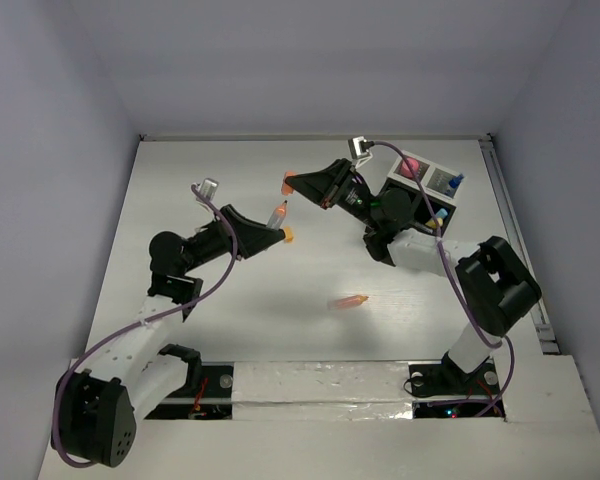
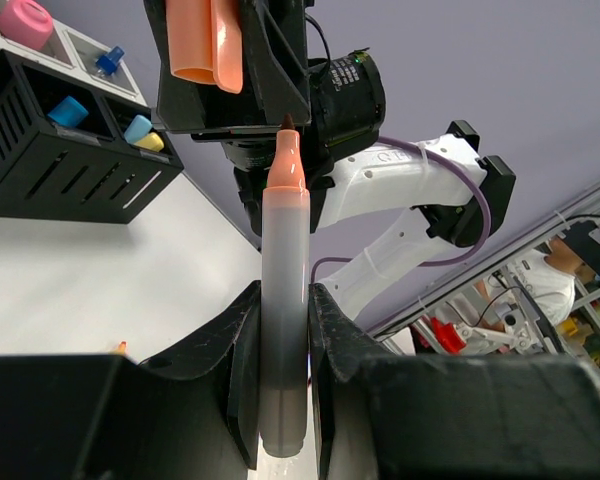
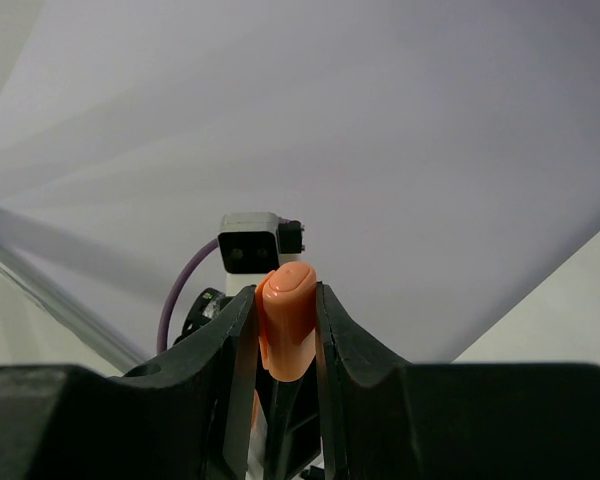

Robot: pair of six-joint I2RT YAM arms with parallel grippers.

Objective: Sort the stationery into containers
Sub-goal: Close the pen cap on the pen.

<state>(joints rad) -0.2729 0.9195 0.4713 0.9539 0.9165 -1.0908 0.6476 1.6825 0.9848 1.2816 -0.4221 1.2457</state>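
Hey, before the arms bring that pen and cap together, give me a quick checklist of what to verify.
1. Left tool shut on the clear orange-tipped plastic pen: ok.
2. Right tool shut on the orange plastic cap: ok.
3. Cap lined up with the pen tip: not ok; in the left wrist view it sits off to one side, apart.
4. Cap's open end facing the tip: cannot tell.
5. Loose orange pen-like stick clear of both arms: ok.
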